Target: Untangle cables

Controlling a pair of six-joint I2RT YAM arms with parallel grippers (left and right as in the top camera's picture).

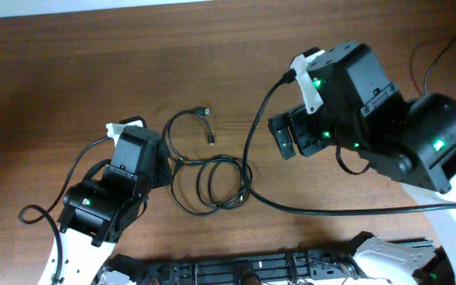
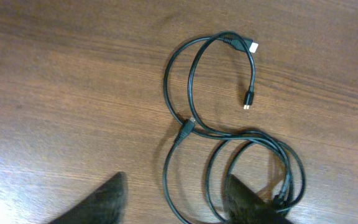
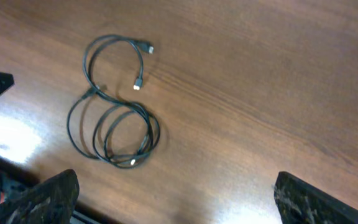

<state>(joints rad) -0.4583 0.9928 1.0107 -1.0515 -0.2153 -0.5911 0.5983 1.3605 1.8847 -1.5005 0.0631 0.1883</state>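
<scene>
- Left gripper [image 2: 176, 180]: jaws parted, gripping nothing; the cables [image 2: 185, 129] loop between them on the table [image 2: 55, 93].
- Right gripper [image 3: 176, 176]: spread wide, empty, cables ahead.

text: none legible | labels: none | brands: none | numbers: none

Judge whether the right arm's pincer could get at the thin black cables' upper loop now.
Probably yes: the open right pincer hovers beside the thin black cables, with bare brown wooden table between; the arm's own thick black wire and the left gripper hang near them.
</scene>
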